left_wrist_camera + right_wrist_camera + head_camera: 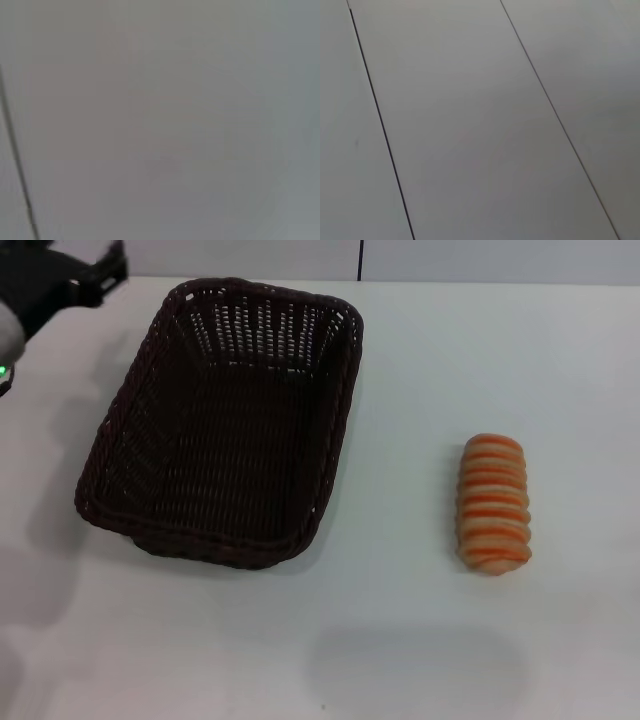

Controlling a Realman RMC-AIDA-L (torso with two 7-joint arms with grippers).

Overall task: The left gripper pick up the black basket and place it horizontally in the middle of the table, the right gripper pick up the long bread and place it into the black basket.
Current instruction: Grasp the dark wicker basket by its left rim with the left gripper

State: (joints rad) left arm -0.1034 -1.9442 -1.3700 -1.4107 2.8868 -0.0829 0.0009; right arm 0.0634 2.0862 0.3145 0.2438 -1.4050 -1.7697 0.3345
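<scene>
Table (400,660): white, smooth, fills most of the head view; a grey wall with one vertical seam runs along its far edge.

Black basket (225,425): sits on the table left of centre, upright on its base, open side up. Long axis runs from near to far, slightly slanted, far end leaning toward the right. Nothing inside it; woven floor and openwork sides show clearly. The near rim looks a little uneven at the near left corner.

Long bread (493,503): lies flat on the table to the right of the basket, well apart from it. Long axis also near to far, orange stripes running crosswise. Nothing touches it.

Left gripper (60,280): black body in the far left corner of the head view, above the table, off the basket's far left corner and not touching it. Silver-grey arm with a green light shows at the left edge. Holds nothing that can be seen; cannot tell how far the fingers are spread, since they do not show clearly.

Right gripper: not seen in any view.

Left wrist view: only a plain grey surface with one thin dark line.

Right wrist view: grey panels with two thin dark seams; neither basket nor bread appears.

Shadows: soft grey patches on the table near the front edge.
</scene>
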